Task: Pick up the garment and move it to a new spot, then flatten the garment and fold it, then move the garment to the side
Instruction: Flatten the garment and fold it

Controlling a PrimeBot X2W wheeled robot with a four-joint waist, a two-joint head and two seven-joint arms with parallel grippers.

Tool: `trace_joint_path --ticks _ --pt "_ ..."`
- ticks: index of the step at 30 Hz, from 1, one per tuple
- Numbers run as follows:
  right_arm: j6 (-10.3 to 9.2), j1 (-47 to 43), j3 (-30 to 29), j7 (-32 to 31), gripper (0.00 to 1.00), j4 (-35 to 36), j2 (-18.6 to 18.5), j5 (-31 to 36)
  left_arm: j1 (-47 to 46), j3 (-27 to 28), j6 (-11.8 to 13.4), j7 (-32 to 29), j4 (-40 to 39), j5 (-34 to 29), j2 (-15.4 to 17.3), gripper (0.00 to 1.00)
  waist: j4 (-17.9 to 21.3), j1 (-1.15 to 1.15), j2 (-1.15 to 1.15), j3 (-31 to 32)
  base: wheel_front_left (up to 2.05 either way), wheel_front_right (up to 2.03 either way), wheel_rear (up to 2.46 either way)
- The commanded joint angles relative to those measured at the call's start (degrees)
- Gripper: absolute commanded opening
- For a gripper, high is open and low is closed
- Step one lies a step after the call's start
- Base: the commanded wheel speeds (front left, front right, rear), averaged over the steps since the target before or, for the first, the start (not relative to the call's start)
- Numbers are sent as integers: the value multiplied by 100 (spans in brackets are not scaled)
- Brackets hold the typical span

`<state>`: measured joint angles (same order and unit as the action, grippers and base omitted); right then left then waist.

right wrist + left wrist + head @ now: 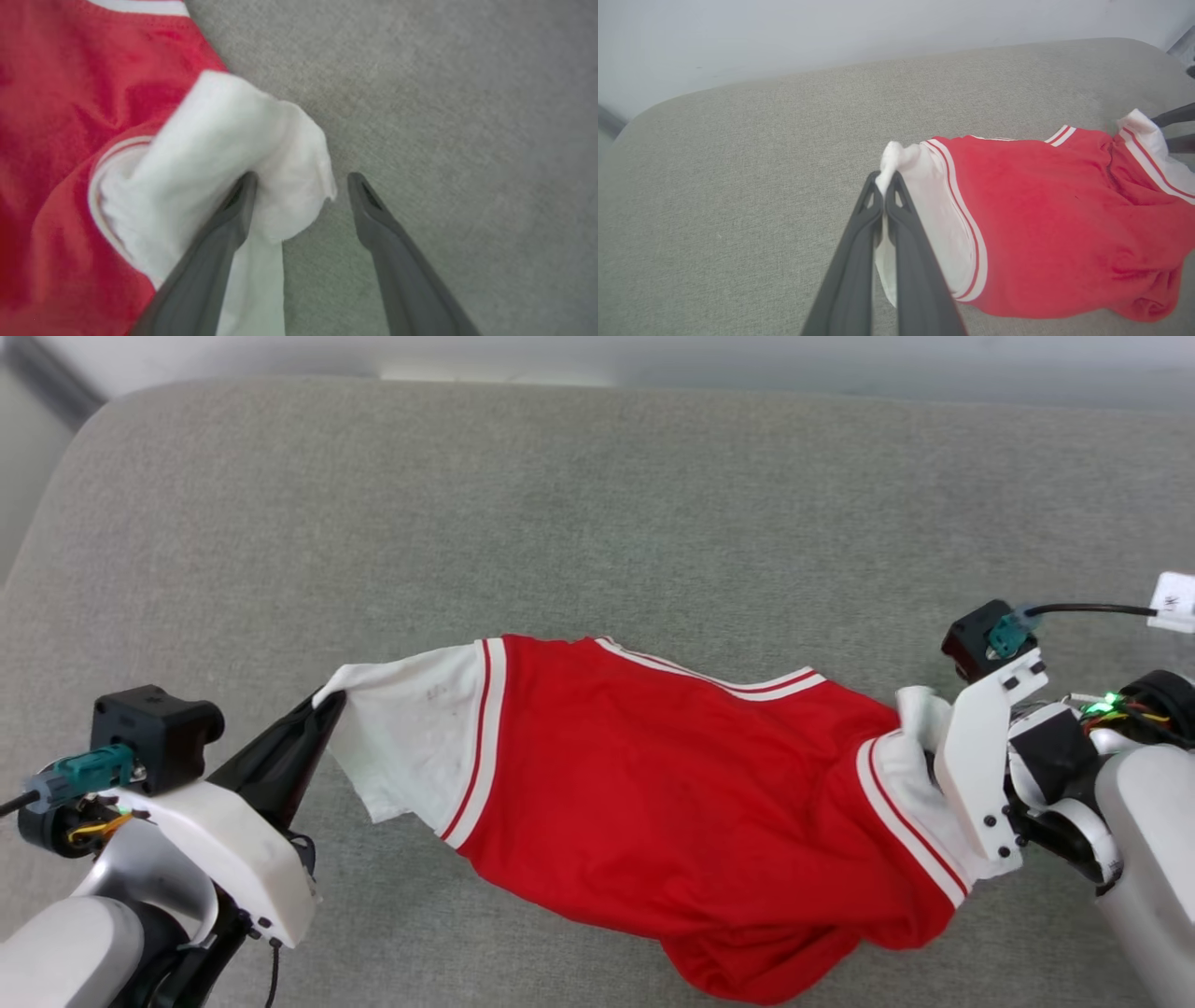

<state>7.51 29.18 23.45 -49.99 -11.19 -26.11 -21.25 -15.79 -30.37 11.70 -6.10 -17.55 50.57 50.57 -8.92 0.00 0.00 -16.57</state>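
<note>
While its left gripper (pixel 320 707) pinches the tip of one white sleeve, a two-armed robot has the garment (pixel 653 784) strung out across a grey upholstered surface (pixel 597 504), sleeve to sleeve, in front of its body. Seen from the left wrist, the two dark fingers (pixel 859 242) are pressed together with a nub of white cloth poking out above their tips, and that sleeve looks pulled taut away from the red body. At the opposite end, the right gripper (pixel 304 179) stands with its jaws spread wide: the other white sleeve is bunched over one finger (pixel 219 242) and sags into the gap, while the second finger (pixel 387 233) is clear of the cloth over bare grey fabric, so nothing is clamped there. The shirt lies on the surface with a plain red panel facing up, the striped neck trim (pixel 719 677) on its far edge and the hem rumpled into folds near the robot's right side. A pale wall (pixel 784 37) rises behind the surface.
</note>
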Motion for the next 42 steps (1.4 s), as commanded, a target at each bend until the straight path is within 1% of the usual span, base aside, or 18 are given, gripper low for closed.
trace_joint_path --ticks 1,3,6,7,8,9,12,13,17,20,23,24,27,29,33,36,39,42 --pt "-4 105 96 8 100 -178 -32 -40 -94 -15 -27 18 2 -54 -38 0 -105 0 0 -104 0 0 0" --pt "-4 94 338 17 100 -448 -118 18 -153 -47 -59 25 45 -64 -90 0 -170 0 0 -154 0 0 0" --pt "-4 -21 607 69 100 -838 -108 -160 -238 -135 -109 9 157 -117 -182 0 -234 0 0 -199 0 0 0" --pt "-2 -55 691 75 93 -949 -111 -223 -255 -157 -128 8 187 -122 -204 0 -246 0 0 -200 0 0 0" --pt "-2 -66 761 97 33 -1036 -132 -254 -269 -171 -141 11 211 -128 -215 0 -253 0 0 -199 0 0 0" --pt "-2 -69 822 132 0 -1109 -171 -250 -287 -179 -152 14 243 -134 -231 0 -254 0 0 -195 0 0 0" --pt "-5 -32 892 237 0 -1261 -334 -315 -283 -192 -152 28 347 -133 -249 0 -216 0 0 -133 0 0 0" --pt "-5 -32 892 237 0 -1261 -334 -315 -283 -192 -152 28 347 -133 -249 0 -216 0 0 -133 0 0 0" --pt "-8 136 663 592 0 -1246 -524 -450 -152 -126 -94 105 457 -90 -206 0 -46 0 0 119 0 0 0" --pt "-6 219 460 824 0 -1085 -538 -558 -61 -58 -6 179 522 -69 -147 0 108 0 0 325 0 0 0" --pt "-5 220 217 941 0 -930 -626 -690 66 42 63 252 525 -7 -85 0 265 0 0 554 0 0 0" --pt "-5 220 217 941 0 -930 -626 -690 66 42 63 252 525 -7 -85 0 265 0 0 554 0 0 0" --pt "-5 185 -1 1077 0 -654 -783 -770 194 143 127 329 437 96 -38 0 415 0 0 779 0 0 0" --pt "-5 173 -110 1193 0 -400 -877 -756 286 259 212 388 380 103 75 0 520 0 0 930 0 0 0" --pt "-5 151 -409 1377 0 159 -1034 -780 484 534 439 574 166 125 262 0 725 0 0 1171 0 0 0" --pt "-4 155 -621 1474 0 603 -1153 -765 607 847 665 737 -28 203 394 0 855 0 0 1296 0 0 0" --pt "-4 262 -882 1596 0 991 -1177 -759 700 1167 845 879 -216 197 588 0 992 0 0 1371 0 0 0" --pt "-5 400 -1077 1658 0 1363 -1128 -683 725 1503 974 1040 -415 199 775 0 1119 0 0 1403 0 0 0"
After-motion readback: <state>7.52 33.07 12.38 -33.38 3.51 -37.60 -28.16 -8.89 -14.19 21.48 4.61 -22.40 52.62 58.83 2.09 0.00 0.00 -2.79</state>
